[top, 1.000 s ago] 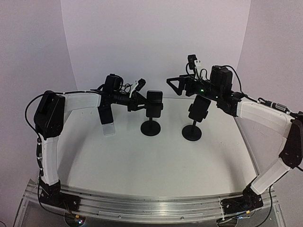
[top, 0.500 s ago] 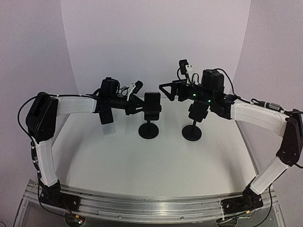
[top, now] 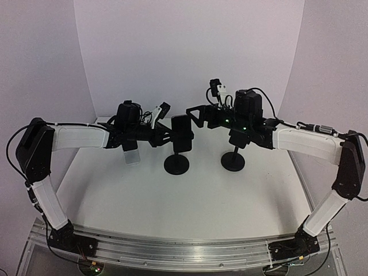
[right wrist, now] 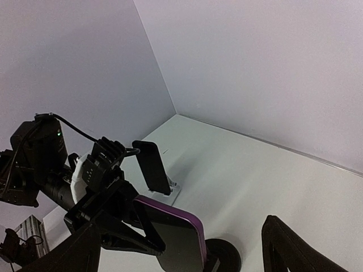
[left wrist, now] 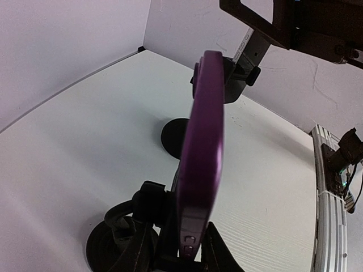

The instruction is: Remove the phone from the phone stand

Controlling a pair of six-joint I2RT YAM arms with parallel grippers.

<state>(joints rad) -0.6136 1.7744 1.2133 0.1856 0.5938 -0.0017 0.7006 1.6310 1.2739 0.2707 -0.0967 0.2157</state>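
White matte tabletop (top: 190, 201), faint wood grain visible close up in the left wrist view. Pale backdrop panel (top: 190, 52) standing behind it, sharp at the corners. Lavender-tinted side walls (top: 34, 57) to left and right. Aluminium rail (top: 184, 248) along the near table edge. Soft, even lighting with a purple cast. Only faint, diffuse shadows on the table.

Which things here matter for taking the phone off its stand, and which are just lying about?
In the job: purple phone, its black stand, left gripper gripping it, right gripper open nearby.
Lying about: second stand, dark phone in clear holder.
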